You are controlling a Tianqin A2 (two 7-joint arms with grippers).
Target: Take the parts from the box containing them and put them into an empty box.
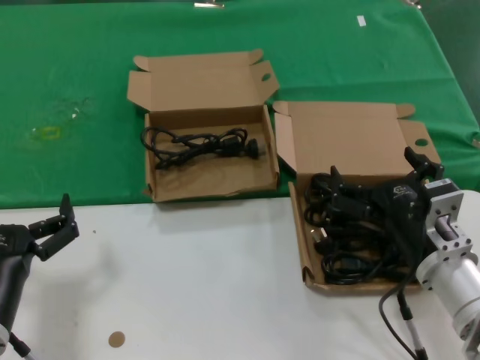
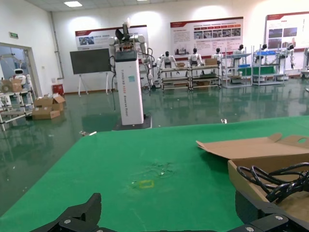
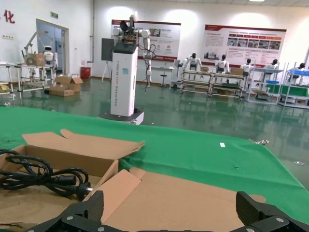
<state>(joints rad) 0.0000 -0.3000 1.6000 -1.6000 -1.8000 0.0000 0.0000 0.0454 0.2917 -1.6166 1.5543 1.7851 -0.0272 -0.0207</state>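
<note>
The box containing the parts [image 1: 307, 259] lies open at the right, with several black cables [image 1: 352, 232] piled inside. My right gripper [image 1: 375, 172] hovers open just above that pile, nothing between its fingers; its wrist view looks across this box's lid [image 3: 193, 203]. The other box [image 1: 161, 191] sits open at the middle left and holds one coiled cable [image 1: 199, 144], which also shows in both wrist views: cable [image 3: 46, 176], cable [image 2: 277, 180]. My left gripper [image 1: 54, 225] is open and idle at the near left.
A green cloth [image 1: 75, 75] covers the far half of the table, with a yellowish mark [image 1: 46, 133] on it. The near half is white tabletop [image 1: 195, 285] with a small brown disc [image 1: 115, 339]. Both box lids stand open toward the far side.
</note>
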